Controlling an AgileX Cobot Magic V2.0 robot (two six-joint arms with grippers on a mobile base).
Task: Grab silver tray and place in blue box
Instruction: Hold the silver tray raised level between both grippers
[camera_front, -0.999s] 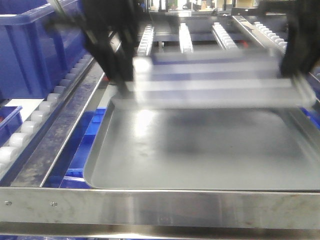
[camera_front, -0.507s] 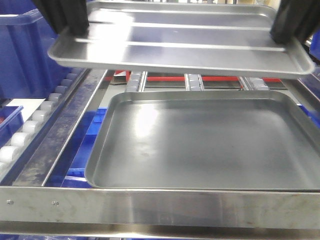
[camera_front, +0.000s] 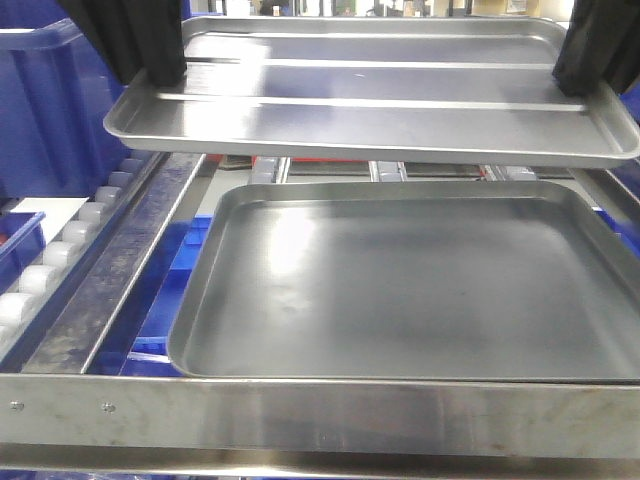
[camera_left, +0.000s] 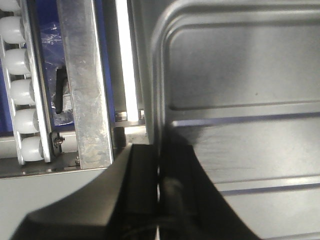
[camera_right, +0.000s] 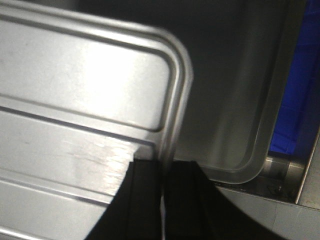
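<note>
Now that the silver tray (camera_front: 370, 100) has risen clear of the dark-grey tray (camera_front: 400, 290) below the fingers, it hangs level between them, the left gripper (camera_left: 159, 167) and right gripper (camera_right: 162, 175) each pinching a side rim. Lift looks complete; carry remains. The blue box (camera_front: 45, 120), outboard of the left fingers, is cut off, its opening unseen; both grippers' bodies leave the frame above.

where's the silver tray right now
Front view: the silver tray hangs across the top, above the dark-grey tray, its left edge in the left gripper, its right edge in the right gripper.
</note>
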